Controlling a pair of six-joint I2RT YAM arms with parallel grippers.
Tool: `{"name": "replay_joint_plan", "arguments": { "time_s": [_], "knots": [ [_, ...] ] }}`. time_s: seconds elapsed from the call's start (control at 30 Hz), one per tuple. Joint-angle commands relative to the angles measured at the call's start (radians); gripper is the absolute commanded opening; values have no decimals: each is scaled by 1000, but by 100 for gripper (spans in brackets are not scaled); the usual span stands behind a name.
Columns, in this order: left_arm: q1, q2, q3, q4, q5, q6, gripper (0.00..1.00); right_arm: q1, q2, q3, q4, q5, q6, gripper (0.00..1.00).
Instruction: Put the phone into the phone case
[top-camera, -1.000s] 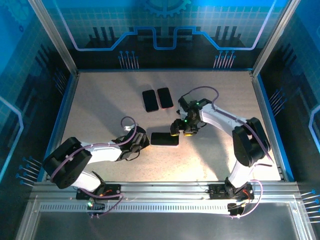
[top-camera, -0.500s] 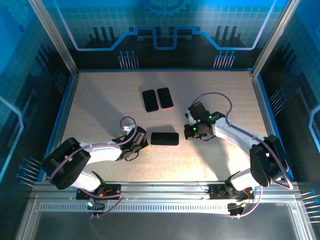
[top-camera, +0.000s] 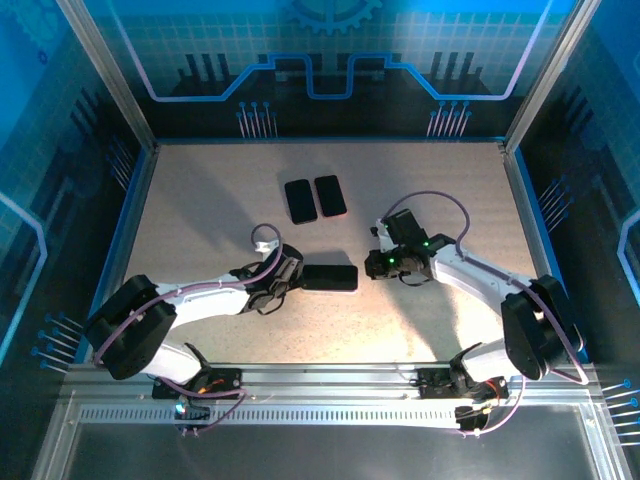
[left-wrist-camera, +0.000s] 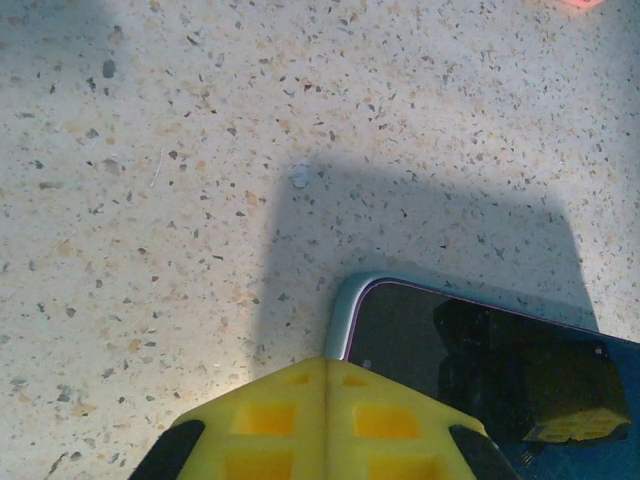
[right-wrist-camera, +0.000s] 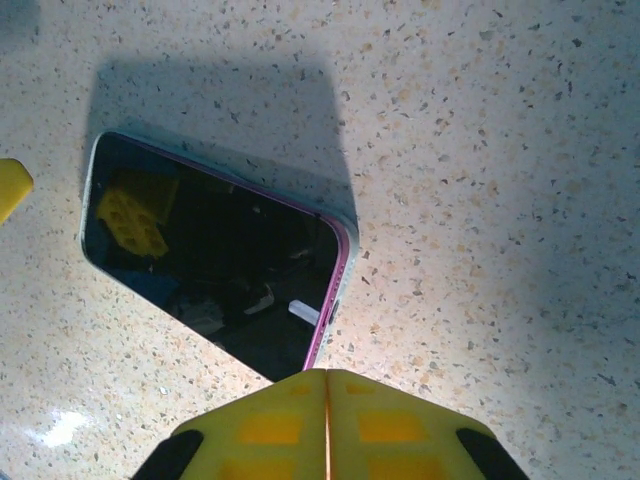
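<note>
A black-screened rectangular phone (top-camera: 330, 277) lies flat near the middle of the speckled beige stone-look table (top-camera: 200, 200), its long side running left to right between the two arms. The top external camera places the left gripper (top-camera: 291, 276) right at the phone's left short end and the right gripper (top-camera: 376, 263) just beside its right end, slightly apart from it. From that height the fingers are too small to read. The left wrist camera gives the detail: the yellow fingers are pressed together with only a seam between them, holding nothing, and their tips meet the phone's rounded corner. There a pale grey-green rim (left-wrist-camera: 338, 315) wraps outside a thin purple line bordering the glass. The right wrist camera shows its yellow fingers likewise closed flat on each other and empty, poised just off the phone's near corner. It shows almost the whole screen, a magenta-purple edge along the near short side, and a yellow scrap (right-wrist-camera: 9, 186) at the frame's left edge by the far end. The overhead view alone shows two dark rectangular slabs (top-camera: 315, 198) side by side farther back, well apart from the phone.
</note>
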Motion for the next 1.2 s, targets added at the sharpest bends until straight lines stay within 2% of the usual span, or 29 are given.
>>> {"name": "replay_joint_plan", "arguments": {
  "time_s": [0.0,0.27,0.6,1.17],
  "knots": [
    [-7,-8,25,-37,12,52,0,0,-30,-43,10,-11,3,10],
    [-29,49,71,-17,39,75,0,0,-12,-55,-1,-24,-36,22],
    [-50,85,111,-13,39,65,0,5,64,-33,5,-74,-74,20],
    [-55,128,123,-56,35,73,0,49,148,4,48,-134,-35,14]
  ]
}}
